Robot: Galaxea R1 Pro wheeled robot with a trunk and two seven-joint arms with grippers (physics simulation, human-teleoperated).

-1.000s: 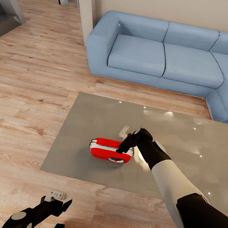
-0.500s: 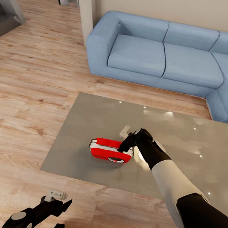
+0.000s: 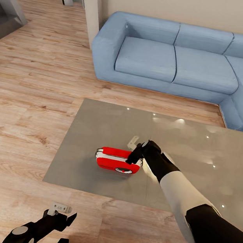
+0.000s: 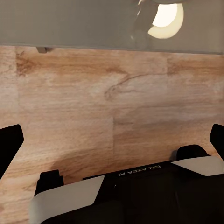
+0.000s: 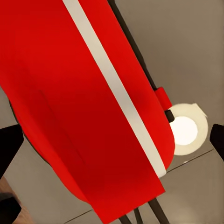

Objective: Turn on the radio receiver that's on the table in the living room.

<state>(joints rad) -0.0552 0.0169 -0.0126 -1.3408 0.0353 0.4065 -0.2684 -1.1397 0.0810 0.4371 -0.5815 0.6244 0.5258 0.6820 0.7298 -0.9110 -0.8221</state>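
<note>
The red radio receiver (image 3: 117, 159) with white trim lies on the glossy grey coffee table (image 3: 92, 132), near its front left part. My right gripper (image 3: 134, 155) hangs just over the radio's right end, fingers pointing down at it. In the right wrist view the red body (image 5: 84, 107) is very close, and the dark fingertips (image 5: 9, 144) stand far apart at both edges, so this gripper is open. My left gripper (image 3: 61, 212) is low in front of the table, over the wood floor, also open with nothing in it (image 4: 112, 140).
A blue sectional sofa (image 3: 179, 60) runs behind the table and forward to its back right corner. A beige pillar (image 3: 91, 5) stands at the back left. Light wood floor (image 3: 27, 94) spreads left of the table. My own base (image 4: 140, 186) lies under the left gripper.
My right hand has sunk slightly closer to the radio's right end. The radio and the left arm have not moved.
</note>
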